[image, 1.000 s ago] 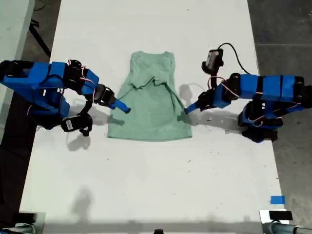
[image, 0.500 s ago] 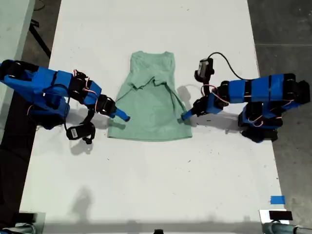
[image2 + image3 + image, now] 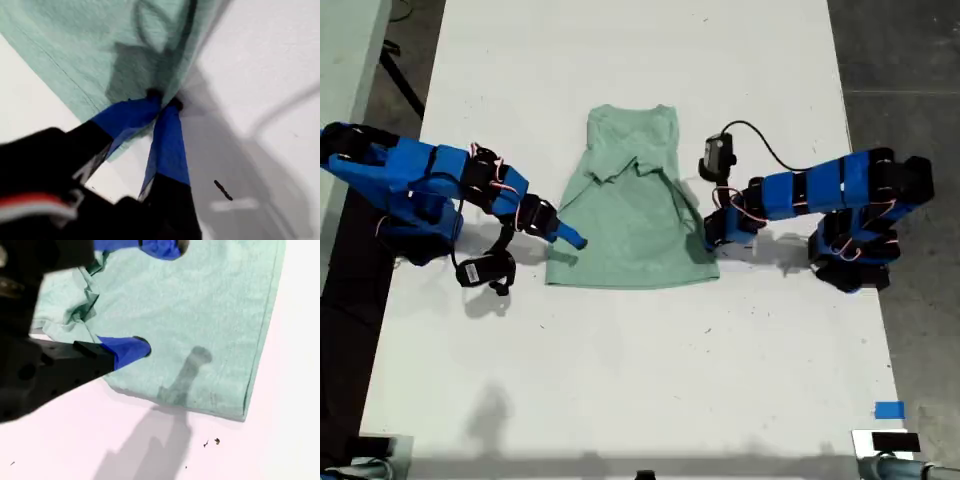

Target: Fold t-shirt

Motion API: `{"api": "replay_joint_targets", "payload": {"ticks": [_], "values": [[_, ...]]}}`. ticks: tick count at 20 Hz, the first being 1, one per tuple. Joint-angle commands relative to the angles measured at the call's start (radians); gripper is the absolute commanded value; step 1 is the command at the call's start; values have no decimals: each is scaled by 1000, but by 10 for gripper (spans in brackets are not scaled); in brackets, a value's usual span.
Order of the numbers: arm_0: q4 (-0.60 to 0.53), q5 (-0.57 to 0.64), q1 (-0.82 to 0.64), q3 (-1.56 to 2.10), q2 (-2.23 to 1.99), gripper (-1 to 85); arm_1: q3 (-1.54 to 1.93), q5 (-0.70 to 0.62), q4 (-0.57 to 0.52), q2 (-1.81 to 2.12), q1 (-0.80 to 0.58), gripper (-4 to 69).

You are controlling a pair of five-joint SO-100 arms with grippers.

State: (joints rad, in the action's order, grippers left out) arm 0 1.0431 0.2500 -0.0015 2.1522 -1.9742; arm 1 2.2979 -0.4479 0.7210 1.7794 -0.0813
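Observation:
The pale mint-green t-shirt (image 3: 630, 220) lies flat in the middle of the white table (image 3: 620, 380), neck toward the exterior view's top, with one sleeve folded in across the chest. My first gripper (image 3: 707, 238) (image 3: 164, 100) is on the arm at the exterior view's right. Its blue fingertips are pinched together on the t-shirt (image 3: 90, 45) at its side edge near the hem. My second gripper (image 3: 572, 238) (image 3: 156, 297), on the arm at the exterior view's left, stands open over the opposite side of the t-shirt (image 3: 210, 305). Both of its fingers (image 3: 130, 347) are well above the cloth.
A black cable (image 3: 765, 145) loops from the first arm's camera and throws a shadow across the cloth. A strip of blue tape (image 3: 888, 410) and a dark object (image 3: 895, 441) sit at the exterior view's bottom right. Dark floor borders both long sides of the table.
The first arm has reached in and lowered until its gripper closed on the t-shirt's side edge. The second arm dropped slightly, then held still. The hem has shifted a little toward the exterior view's right.

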Motion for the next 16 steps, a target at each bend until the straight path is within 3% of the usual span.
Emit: {"api": "replay_joint_targets", "payload": {"ticks": [1,7,10,16], "values": [[-20,-9,3,-5,-5,319,-61,15,43,43,20,-10],[-43,-9,9,-3,-5,318,-186,20,397,311,11,-10],[-54,-5,9,-2,-5,318,-313,28,405,253,34,-10],[-51,-5,5,-2,-15,317,-844,61,400,-265,103,-10]]}}
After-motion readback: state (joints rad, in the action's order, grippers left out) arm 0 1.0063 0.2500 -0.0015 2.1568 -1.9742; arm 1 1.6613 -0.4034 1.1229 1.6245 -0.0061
